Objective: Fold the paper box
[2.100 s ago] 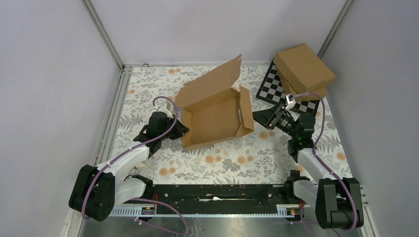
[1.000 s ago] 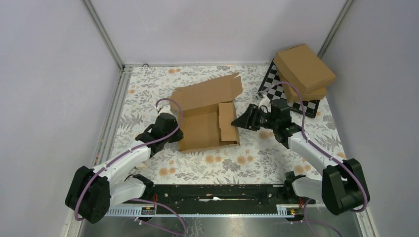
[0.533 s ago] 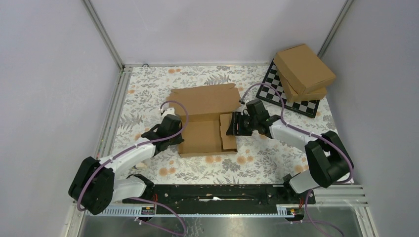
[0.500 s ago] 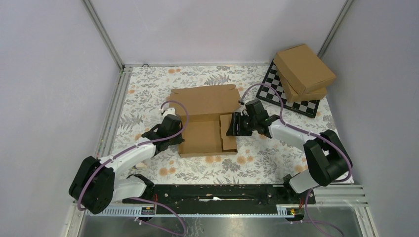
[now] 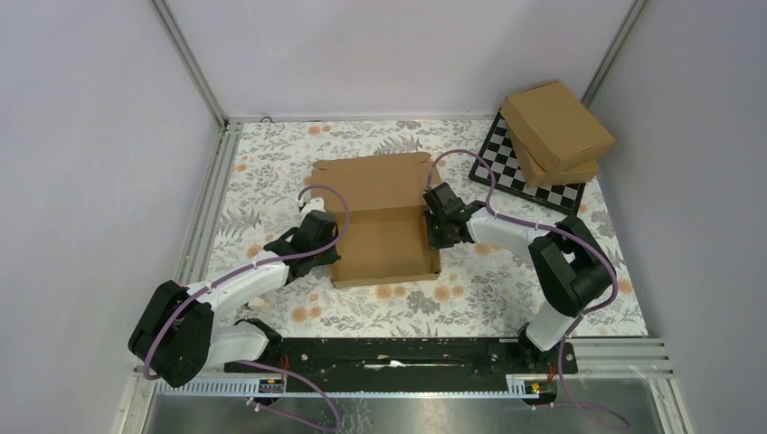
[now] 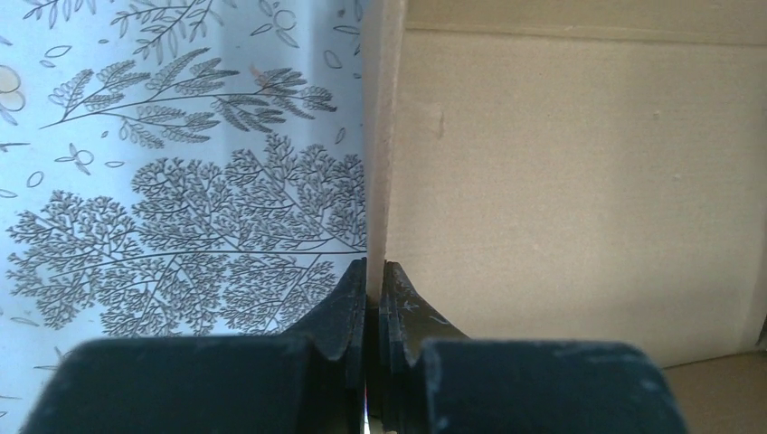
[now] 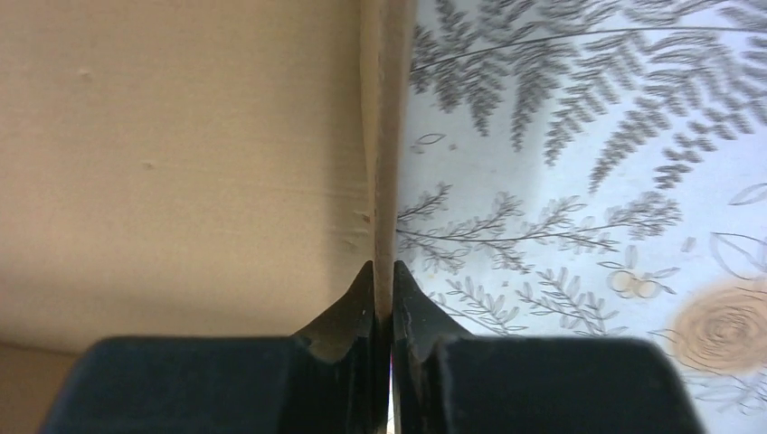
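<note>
On the floral table [image 5: 271, 163] the paper box [image 5: 384, 244] sits centrally, lid flap open at the back. Both arms reach inward, low. The left gripper [image 6: 374, 276] pinches its left wall, the right gripper [image 7: 383, 276] its right wall. From above, the fingertips are hidden.

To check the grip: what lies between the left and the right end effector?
Only the paper box: the top view shows the left end effector and right end effector pinching its opposite side walls.
</note>
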Tool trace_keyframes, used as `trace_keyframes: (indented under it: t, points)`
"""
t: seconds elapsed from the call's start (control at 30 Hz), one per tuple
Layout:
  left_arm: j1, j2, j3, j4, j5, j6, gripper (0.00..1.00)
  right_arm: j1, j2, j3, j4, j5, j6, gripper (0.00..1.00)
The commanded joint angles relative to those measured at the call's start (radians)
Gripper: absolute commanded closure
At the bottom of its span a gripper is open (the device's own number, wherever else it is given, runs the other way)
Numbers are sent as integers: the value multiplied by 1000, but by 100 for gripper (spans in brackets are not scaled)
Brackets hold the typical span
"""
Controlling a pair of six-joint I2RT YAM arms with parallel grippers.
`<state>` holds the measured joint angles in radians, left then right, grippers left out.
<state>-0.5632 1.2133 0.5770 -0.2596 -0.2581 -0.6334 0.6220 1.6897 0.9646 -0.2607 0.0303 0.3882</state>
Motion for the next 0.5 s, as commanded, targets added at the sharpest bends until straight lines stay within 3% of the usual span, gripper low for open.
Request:
trace_keyframes:
  t: [0.0,0.17,0.27,0.47]
  points:
    - [-13,-22,41,113,-27,-32,100,13,44,57,-89,245,-40,95]
    - [-21,-41,14,140,-51,-60,100,17,111,116,-174,401,-59,100]
    - [-23,-49,7,151,-53,-66,100,17,119,122,-177,448,-63,92]
    - [-29,-32,1,132,-76,-98,100,14,183,176,-228,627,-65,93]
